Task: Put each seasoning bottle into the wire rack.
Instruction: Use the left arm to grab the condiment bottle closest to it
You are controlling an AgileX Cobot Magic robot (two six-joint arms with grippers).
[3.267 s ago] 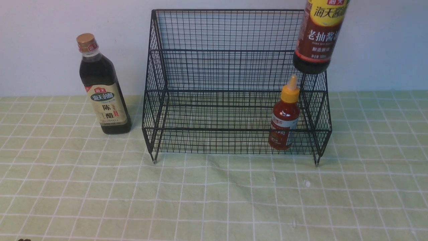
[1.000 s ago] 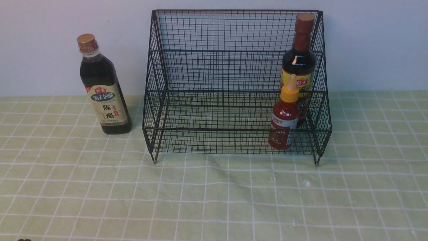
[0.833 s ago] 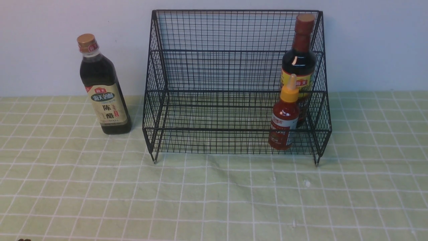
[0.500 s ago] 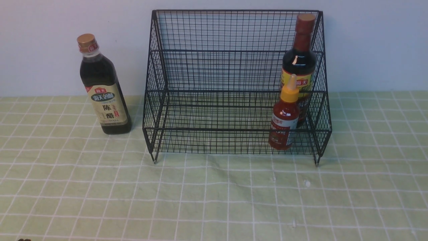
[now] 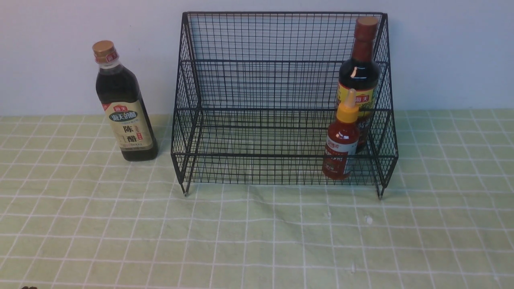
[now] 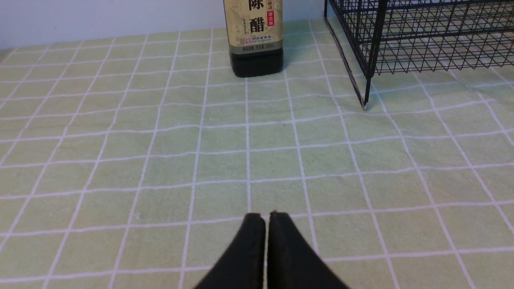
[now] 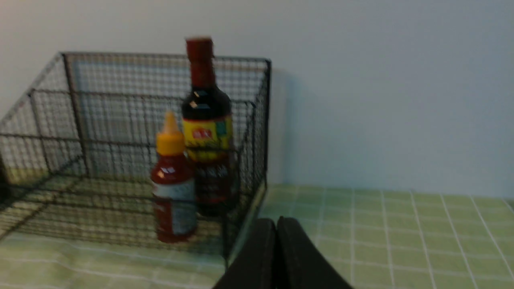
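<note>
Left gripper point(image 6: 267, 216) and right gripper point(image 7: 276, 222) are pressed together, empty. Gold-capped vinegar bottle point(image 5: 125, 108) stands outside the wire rack point(image 5: 281, 60), on its left; lifted too low, it could clip the rim and topple.

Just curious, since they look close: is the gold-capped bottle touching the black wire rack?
Apart. The front view shows bare tablecloth between the gold-capped bottle and the wire rack; the left wrist view shows the same gap.

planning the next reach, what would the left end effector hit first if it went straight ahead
Probably the gold-cap bottle; only bare cloth lies between it and the left end effector.
</note>
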